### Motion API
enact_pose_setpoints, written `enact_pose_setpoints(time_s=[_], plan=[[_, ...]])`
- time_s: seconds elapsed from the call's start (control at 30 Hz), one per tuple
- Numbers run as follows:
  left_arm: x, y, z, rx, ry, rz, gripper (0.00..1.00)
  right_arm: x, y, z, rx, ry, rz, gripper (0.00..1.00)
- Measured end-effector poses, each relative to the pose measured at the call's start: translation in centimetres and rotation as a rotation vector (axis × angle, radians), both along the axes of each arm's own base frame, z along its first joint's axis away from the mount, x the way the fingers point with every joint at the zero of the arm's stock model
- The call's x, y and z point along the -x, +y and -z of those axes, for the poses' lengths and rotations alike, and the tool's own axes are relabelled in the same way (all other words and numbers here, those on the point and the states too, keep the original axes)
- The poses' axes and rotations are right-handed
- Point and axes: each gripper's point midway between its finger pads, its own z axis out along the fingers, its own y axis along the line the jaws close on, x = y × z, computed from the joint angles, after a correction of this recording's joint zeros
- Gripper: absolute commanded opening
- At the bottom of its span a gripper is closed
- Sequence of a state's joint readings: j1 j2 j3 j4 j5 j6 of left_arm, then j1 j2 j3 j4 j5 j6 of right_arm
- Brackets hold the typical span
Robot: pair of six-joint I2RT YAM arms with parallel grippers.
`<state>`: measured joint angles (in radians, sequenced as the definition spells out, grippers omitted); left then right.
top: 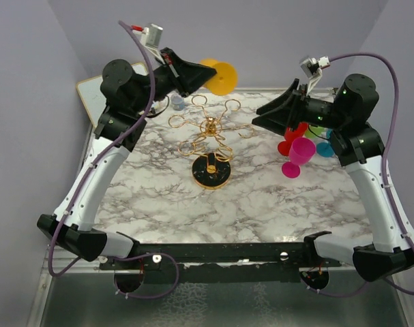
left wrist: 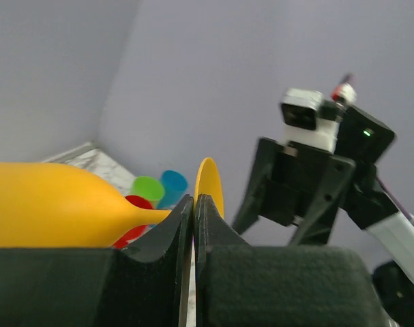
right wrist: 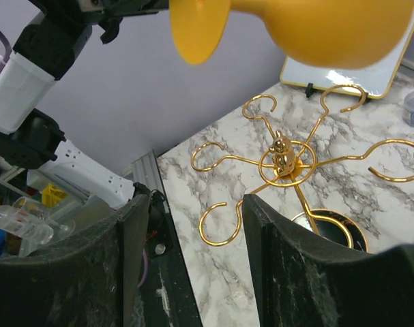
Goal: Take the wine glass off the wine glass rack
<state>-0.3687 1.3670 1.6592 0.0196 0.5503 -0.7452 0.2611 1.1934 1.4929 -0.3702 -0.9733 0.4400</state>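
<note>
Wine glass, yellow, held on its side in air at upper centre of top view, above and behind wine glass rack. Left gripper clamped on it. Rack stands mid marble table. Right gripper, fingers apart, just right of rack. Coloured glasses clustered at right; contents cannot be told.

Left wrist: left gripper pinches wine glass at stem, bowl lower left, foot at centre.

Right wrist: right gripper spread wide at bottom, rack beyond, wine glass along top edge.
</note>
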Motion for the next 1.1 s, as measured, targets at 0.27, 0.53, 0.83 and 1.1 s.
enact_pose_setpoints(time_s=[0.27, 0.53, 0.83, 1.1], plan=[[6.6, -6.3, -1.8, -0.023, -0.171, 0.25, 0.0, 2.1, -0.4, -2.3, -0.027, -0.061, -0.013, 0.59], [8.1, -9.0, -0.8, -0.044, -0.19, 0.326, 0.0, 4.9, -1.1, -4.7, -0.061, -0.139, -0.014, 0.58], [8.8, -10.0, -0.9, -0.049, -0.216, 0.345, 0.0, 4.8, -1.2, -4.4, -0.057, -0.132, -0.004, 0.57], [8.8, -10.0, -1.0, -0.05, -0.224, 0.338, 0.0, 4.6, -1.4, -4.5, -0.057, -0.14, 0.022, 0.53]])
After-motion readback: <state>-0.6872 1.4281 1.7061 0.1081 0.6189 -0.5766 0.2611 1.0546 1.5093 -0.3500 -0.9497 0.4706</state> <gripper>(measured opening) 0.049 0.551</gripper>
